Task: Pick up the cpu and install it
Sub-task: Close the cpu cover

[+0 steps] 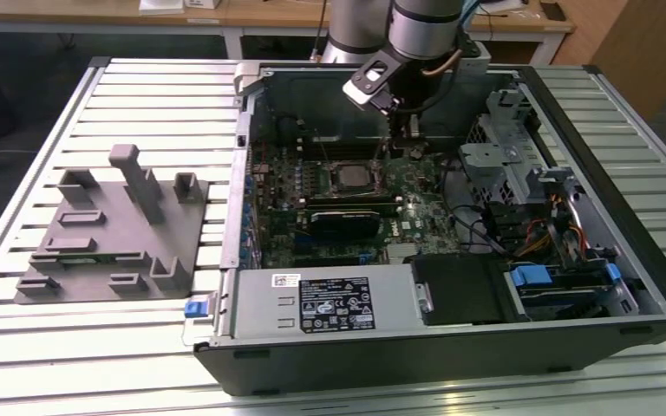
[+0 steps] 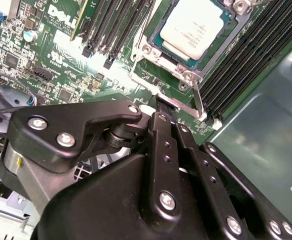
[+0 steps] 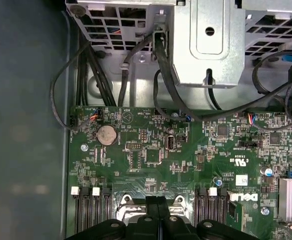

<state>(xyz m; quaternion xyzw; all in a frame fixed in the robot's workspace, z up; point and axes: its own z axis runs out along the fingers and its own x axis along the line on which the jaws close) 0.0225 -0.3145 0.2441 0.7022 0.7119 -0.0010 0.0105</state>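
The cpu [image 2: 192, 26], a small square chip with a pale silver top, lies flat in the motherboard socket [image 2: 151, 50]. In the second wrist view my gripper [image 2: 161, 104] sits just outside the socket's corner, close to the thin metal lever [image 2: 198, 102], with its black fingers pressed together and nothing between them. The first wrist view shows the fingertips [image 3: 153, 201] side by side over the green board. Seen from the exterior view, the gripper [image 1: 401, 139] hangs inside the open computer case, just behind and to the right of the socket [image 1: 350, 178].
A grey plastic fixture [image 1: 114, 225] with upright blocks lies on the slatted table at the exterior view's left. Inside the case are memory slots [image 2: 246, 60], black cables [image 3: 161, 65], a metal drive cage [image 1: 506, 156] and the power supply [image 1: 322, 299].
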